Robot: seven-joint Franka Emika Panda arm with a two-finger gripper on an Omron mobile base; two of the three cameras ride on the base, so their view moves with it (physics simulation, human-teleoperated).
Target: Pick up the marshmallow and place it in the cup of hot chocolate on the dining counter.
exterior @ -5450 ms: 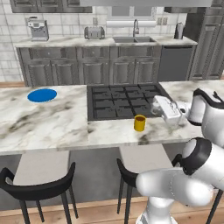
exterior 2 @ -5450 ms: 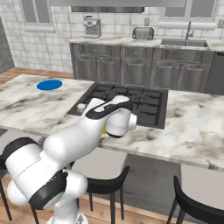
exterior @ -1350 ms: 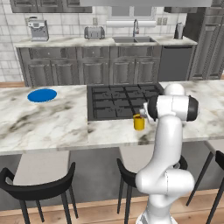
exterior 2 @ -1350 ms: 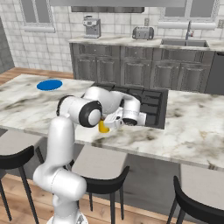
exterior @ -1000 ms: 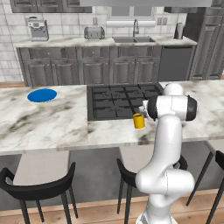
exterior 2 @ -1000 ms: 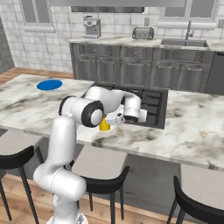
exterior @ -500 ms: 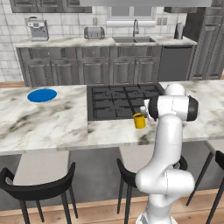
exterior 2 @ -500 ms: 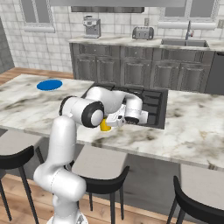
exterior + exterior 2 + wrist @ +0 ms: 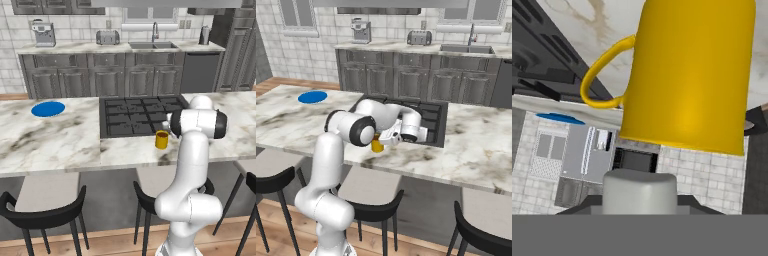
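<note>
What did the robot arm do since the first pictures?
The arm swung in from the right side of the counter to the yellow mug, and the gripper now sits right beside it. In the hand view the marshmallow shows at the gripper, in front of the mug; whether it is gripped cannot be told. The mug moved slightly to the right; the blue plate and the stove stayed put.

No writing, label, brand, number or sign can be read anywhere in these views. The yellow mug [image 9: 687, 75] in the upper middle of the hand view is plain, and so is the marbled worktop [image 9: 60, 145].
</note>
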